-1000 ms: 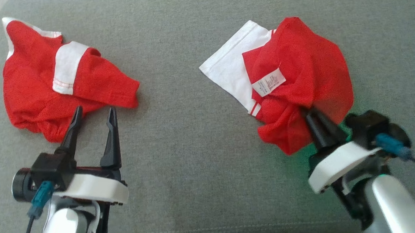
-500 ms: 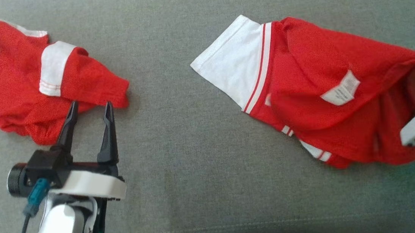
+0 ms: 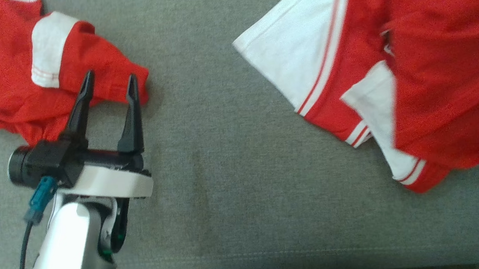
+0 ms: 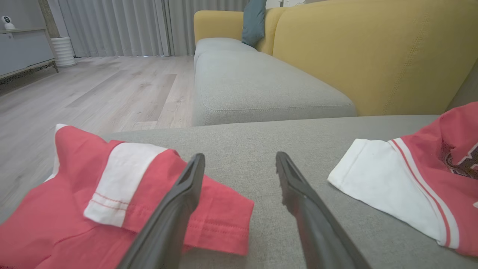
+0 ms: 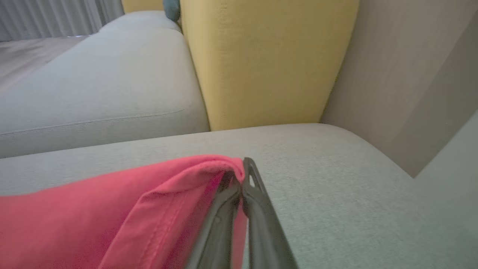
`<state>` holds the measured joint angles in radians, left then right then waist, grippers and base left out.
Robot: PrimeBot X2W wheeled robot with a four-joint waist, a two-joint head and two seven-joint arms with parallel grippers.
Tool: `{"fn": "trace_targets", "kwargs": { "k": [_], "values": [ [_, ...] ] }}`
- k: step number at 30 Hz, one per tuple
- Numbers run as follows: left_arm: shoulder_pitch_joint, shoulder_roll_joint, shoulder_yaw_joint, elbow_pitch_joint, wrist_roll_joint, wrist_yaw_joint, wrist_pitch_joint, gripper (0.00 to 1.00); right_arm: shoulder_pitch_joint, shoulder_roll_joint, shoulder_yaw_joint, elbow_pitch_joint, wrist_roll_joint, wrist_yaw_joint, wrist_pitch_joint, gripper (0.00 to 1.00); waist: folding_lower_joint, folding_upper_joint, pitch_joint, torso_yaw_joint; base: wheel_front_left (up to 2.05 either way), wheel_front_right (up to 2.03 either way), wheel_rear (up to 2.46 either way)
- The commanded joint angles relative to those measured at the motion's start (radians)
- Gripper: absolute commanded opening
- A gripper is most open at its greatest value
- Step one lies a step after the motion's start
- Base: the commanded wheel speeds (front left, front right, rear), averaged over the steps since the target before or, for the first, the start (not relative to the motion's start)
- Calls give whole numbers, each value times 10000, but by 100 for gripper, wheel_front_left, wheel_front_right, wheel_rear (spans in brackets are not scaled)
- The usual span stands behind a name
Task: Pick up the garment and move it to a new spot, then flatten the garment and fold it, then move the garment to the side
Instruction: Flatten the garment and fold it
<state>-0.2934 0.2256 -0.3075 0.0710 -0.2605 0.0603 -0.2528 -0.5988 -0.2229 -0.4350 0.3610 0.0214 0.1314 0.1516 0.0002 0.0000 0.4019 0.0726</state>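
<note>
Right jaws clamp the red garment [image 5: 112, 209], left jaws spread wide near a second garment [image 3: 5, 78].

L gripper [image 3: 110, 76]: blk fingers [image 3: 81, 110] | wrist [image 3: 108, 184]: white | forearm [image 3: 68, 252]: silver | plug [image 3: 39, 200]: teal

Head view looks down on grey cushion [image 3: 242, 160], wrist views skim it toward yellow backrest [image 4: 373, 56].

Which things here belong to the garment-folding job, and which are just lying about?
In the job: red-and-white garment, pinched by the right gripper, fingers shut; grey cushion.
Lying about: crumpled second garment by the open left gripper; teal pillow; yellow sofa back.
</note>
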Motion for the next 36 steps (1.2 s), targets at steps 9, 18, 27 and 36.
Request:
{"fn": "trace_targets", "kwargs": {
  "k": [9,18,27,36],
  "values": [
    [-768,-123,559,-216,389,-348,-89,100,-1345,-831,31,1718,-589,-7,-837,100,-2,0,612,206,0,0,0],
    [-262,-194,839,0,543,-408,-89,100,17,-98,1177,55,-571,-7,-2513,100,-2,0,-257,-171,0,0,0],
    [395,-200,996,121,576,-381,-89,100,3133,1383,1928,-3174,-287,-7,-1796,100,-2,0,-1126,-285,0,0,0],
    [918,-187,1030,196,528,-306,-89,100,5196,1717,2564,-4644,355,-7,-1261,100,-2,0,-1634,-318,0,0,0]
  ]
}}
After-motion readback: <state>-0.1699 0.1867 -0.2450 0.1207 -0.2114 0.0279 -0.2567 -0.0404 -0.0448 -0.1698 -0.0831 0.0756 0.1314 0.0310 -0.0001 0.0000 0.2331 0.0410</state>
